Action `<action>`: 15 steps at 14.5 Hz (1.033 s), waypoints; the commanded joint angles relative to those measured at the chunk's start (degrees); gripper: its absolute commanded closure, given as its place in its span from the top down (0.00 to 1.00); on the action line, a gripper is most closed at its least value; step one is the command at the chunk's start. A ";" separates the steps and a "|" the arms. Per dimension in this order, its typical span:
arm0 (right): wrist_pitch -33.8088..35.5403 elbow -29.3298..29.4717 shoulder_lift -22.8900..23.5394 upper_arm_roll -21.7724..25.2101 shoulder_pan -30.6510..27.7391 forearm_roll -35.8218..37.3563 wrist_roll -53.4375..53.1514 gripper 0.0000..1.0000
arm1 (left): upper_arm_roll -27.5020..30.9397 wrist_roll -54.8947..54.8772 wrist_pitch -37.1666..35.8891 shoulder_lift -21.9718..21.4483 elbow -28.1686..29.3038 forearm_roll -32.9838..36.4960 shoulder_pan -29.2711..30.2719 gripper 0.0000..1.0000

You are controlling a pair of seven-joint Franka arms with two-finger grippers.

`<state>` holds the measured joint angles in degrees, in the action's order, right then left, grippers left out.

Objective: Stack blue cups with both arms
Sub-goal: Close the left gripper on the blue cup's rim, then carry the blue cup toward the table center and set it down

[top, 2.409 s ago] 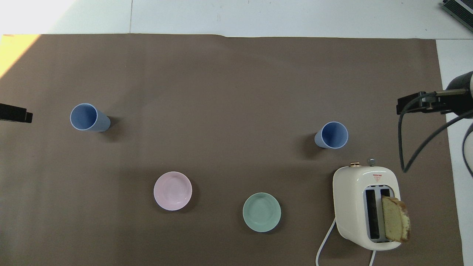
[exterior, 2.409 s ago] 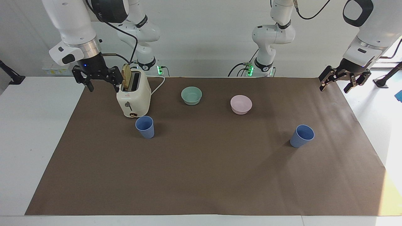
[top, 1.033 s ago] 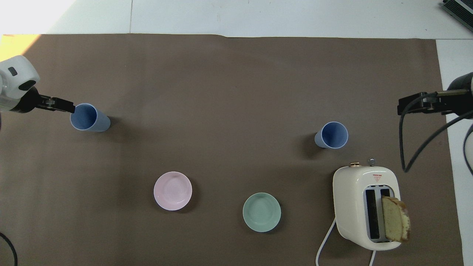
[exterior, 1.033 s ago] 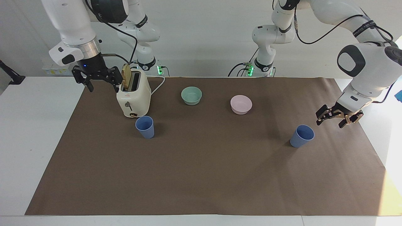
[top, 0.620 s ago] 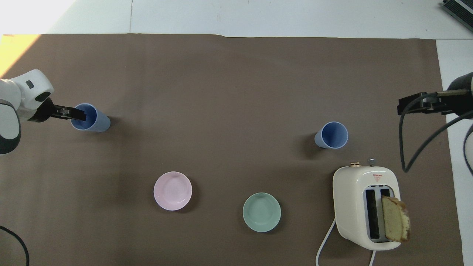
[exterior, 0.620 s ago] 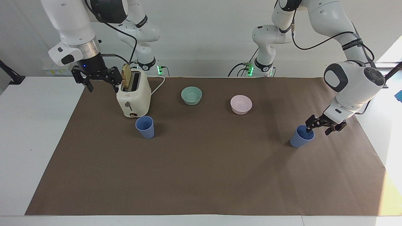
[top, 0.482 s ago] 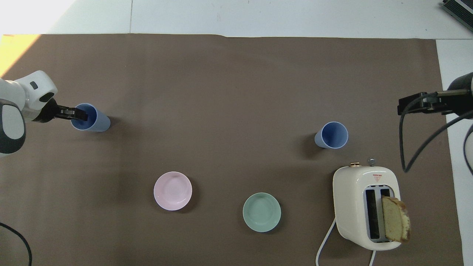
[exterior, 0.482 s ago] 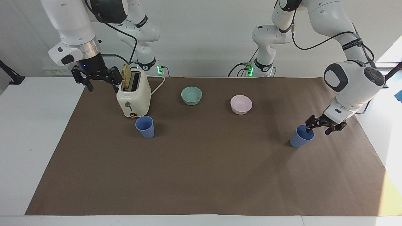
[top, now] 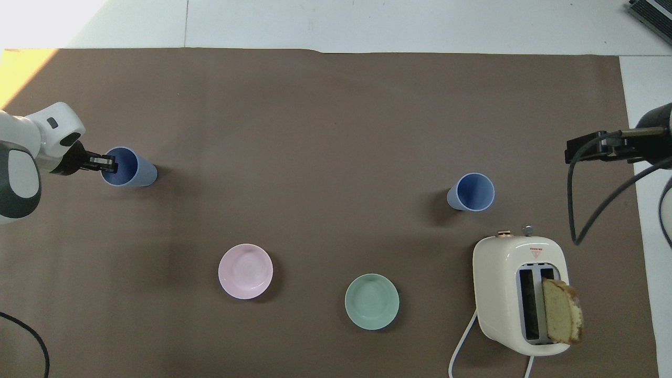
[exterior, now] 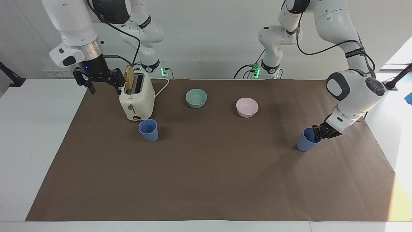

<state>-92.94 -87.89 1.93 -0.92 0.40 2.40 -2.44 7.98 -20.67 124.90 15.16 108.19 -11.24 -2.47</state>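
Observation:
Two blue cups stand upright on the brown mat. One blue cup (exterior: pixel 308 140) (top: pixel 128 167) is toward the left arm's end of the table, and my left gripper (exterior: pixel 318 135) (top: pixel 108 164) is shut on its rim, one finger inside the cup and one outside. The other blue cup (exterior: pixel 148 130) (top: pixel 471 192) stands just farther from the robots than the toaster. My right gripper (exterior: pixel 99 81) (top: pixel 590 148) hangs open in the air beside the toaster, over the mat's edge at the right arm's end, and waits.
A cream toaster (exterior: pixel 137 97) (top: pixel 520 291) with a slice of bread sticking out stands near the right arm. A teal-green bowl (exterior: pixel 196 98) (top: pixel 371 301) and a pink bowl (exterior: pixel 247 107) (top: pixel 245 271) sit on the brown mat (exterior: pixel 206 180), nearer to the robots than the cups.
My left arm came down from the air to the cup at its end, put a finger inside it and shut on the rim. The right arm has not moved.

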 commanded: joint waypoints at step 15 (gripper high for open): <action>-1.46 -2.73 -2.02 0.30 -0.22 -0.38 1.03 1.00 | 0.02 38.50 5.00 -2.94 0.09 3.77 -26.00 0.00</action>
<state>-92.94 -88.51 1.50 -0.87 0.39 2.40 -2.44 6.91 13.83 128.18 12.48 107.57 -8.47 -25.42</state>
